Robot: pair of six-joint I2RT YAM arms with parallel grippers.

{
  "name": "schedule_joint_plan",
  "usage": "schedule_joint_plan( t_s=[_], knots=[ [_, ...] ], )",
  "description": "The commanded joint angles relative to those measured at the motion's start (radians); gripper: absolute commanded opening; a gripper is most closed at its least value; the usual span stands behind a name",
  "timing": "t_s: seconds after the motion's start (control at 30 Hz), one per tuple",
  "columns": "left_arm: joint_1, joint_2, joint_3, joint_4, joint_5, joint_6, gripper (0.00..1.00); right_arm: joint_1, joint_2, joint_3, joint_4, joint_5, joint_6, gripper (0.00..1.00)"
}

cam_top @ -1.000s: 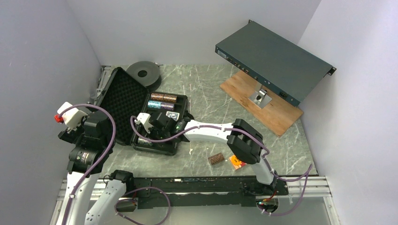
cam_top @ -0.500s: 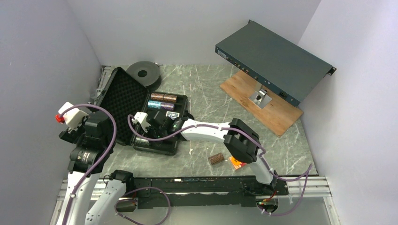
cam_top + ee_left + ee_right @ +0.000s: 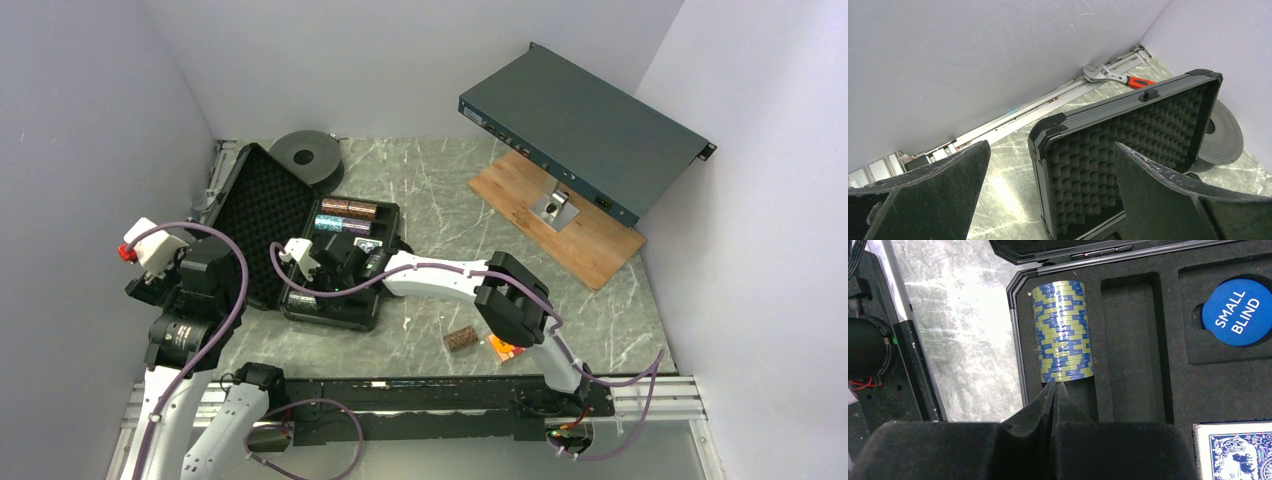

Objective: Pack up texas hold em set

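Chips, a blue-green stack, lie sideways in the edge slot of the case. Right gripper, fingers pressed together and empty, has its tips at the stack's end. Left gripper hangs wide open above the lid, empty.

You see matt egg-crate foam lining the briefcase lid, a glossy plastic chip stack, a polished marble-look table, and a bare wooden board.

Foam-lined briefcase open, wrench beyond it
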Motion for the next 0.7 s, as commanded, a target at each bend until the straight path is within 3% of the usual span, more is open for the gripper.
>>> schedule_joint_plan(
  t_s=[0.0,0.1,0.23,0.43,0.67],
  knots=[
    [-0.003,-0.009,-0.002,0.026,-0.016,0.02,1.0,0.001,0.023,0.054,0.072,-0.013,-0.007,0.0],
    [-0.003,-0.01,-0.003,0.027,-0.016,0.021,1.0,0.002,0.012,0.053,0.048,0.009,-0.008,0.0],
    [-0.004,-0.011,0.0,0.026,-0.009,0.02,1.0,0.002,-0.037,0.046,0.041,0.045,-0.012,0.15],
    [-0.003,-0.012,0.001,0.03,0.0,0.028,1.0,0.002,-0.092,0.073,0.01,0.171,-0.003,0.56],
    [-0.003,-0.014,0.01,0.041,0.036,0.077,1.0,0.001,-0.182,0.051,-0.013,0.361,0.057,0.68]
  ],
)
